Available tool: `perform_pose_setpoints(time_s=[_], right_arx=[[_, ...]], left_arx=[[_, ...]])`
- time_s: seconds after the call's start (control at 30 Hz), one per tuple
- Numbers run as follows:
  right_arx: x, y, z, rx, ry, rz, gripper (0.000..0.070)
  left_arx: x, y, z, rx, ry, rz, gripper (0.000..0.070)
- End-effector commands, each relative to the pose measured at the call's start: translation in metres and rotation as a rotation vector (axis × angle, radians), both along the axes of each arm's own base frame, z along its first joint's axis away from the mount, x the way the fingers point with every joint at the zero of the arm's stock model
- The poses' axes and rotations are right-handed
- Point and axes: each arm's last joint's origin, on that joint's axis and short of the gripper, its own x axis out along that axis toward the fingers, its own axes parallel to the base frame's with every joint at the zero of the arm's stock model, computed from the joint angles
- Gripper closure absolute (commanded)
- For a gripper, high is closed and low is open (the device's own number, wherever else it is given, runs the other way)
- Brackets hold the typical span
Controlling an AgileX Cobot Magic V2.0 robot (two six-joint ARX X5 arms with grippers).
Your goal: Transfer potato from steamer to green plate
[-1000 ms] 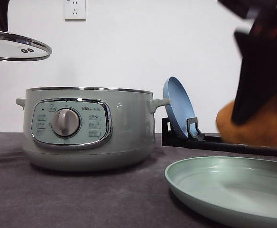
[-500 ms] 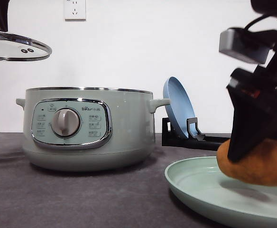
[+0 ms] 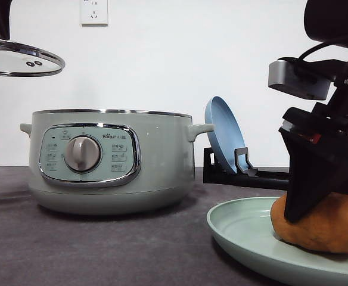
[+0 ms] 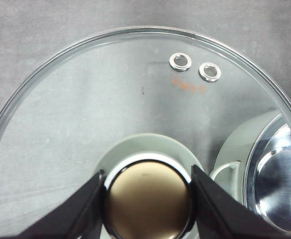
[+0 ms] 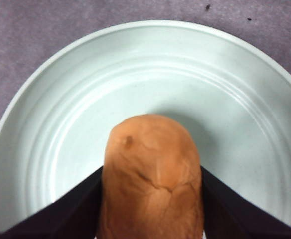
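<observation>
The orange-brown potato (image 3: 326, 229) lies in the green plate (image 3: 245, 229) at the front right, and its underside appears to touch the plate floor. My right gripper (image 3: 317, 199) is shut on it from above. In the right wrist view the black fingers (image 5: 75, 209) flank the potato (image 5: 153, 164) over the plate (image 5: 145, 69). The sage-green steamer (image 3: 111, 161) stands open at the left centre. My left gripper (image 4: 148, 204) is shut on the knob (image 4: 148, 196) of the glass lid (image 4: 135, 99), holding the lid (image 3: 19, 59) high at the upper left.
A blue plate (image 3: 224, 134) leans upright in a black rack (image 3: 239, 173) behind the green plate, right of the steamer's side handle (image 3: 201, 129). The dark grey tabletop (image 3: 102, 250) stretches in front of the steamer. A white wall with a socket (image 3: 94, 12) lies behind.
My right gripper has come down with the potato, from above the rack level to the green plate's floor. The left arm and the lid have stayed still.
</observation>
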Motion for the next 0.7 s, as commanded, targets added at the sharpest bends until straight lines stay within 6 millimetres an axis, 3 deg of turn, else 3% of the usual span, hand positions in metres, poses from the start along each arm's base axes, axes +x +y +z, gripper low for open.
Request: perform_pose_setpoints(time_s=[0.0,0.13,0.2,0.37,0.67], right_arx=[[0.001,0.002,-0.001,0.002,0.005,0.000,0.0410],[0.002,0.002,0.005,0.015,-0.004,-0.008,0.0190],[0.001,0.002,0.012,0.019,-0.010,-0.009,0.0120],[-0.002,0.000,0.048,0.034,-0.028,-0.012,0.0107],[-0.033,-0.021,0.148,0.101,-0.121,-0.016,0.0082]], left_arx=[[-0.006,0.000,0.019,0.001,-0.091,0.000,0.0699],[-0.006,0.000,0.019,0.001,-0.091,0.000,0.0699],[-0.006,0.000,0.019,0.001,-0.091,0.000,0.0699],[-0.006,0.000,0.019,0.001,-0.091,0.000,0.0699],[-0.006,0.000,0.019,0.001,-0.091,0.000,0.0699]])
